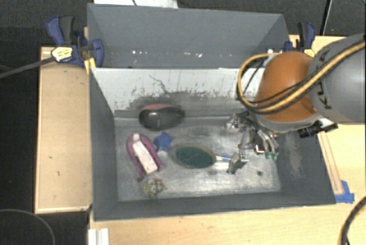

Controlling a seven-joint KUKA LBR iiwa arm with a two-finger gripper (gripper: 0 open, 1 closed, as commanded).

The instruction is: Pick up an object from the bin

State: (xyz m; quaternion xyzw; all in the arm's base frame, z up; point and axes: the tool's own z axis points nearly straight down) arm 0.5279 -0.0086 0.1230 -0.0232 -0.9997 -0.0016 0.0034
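My gripper point(239, 161) hangs low over the right half of the bin floor, its metal fingers pointing down and a little left. A dark green oval disc point(193, 157) lies flat just left of the fingertips, with a small pale blue-and-white piece point(222, 159) between the disc and the fingers. Whether anything sits between the fingers is not visible.
A dark grey rounded object with a pink top edge point(161, 117) lies at the back left. A pink and white object point(143, 155) and a small blue piece point(163, 141) lie at the left, a speckled ball point(153, 186) at the front left. The orange cover hides the wrist.
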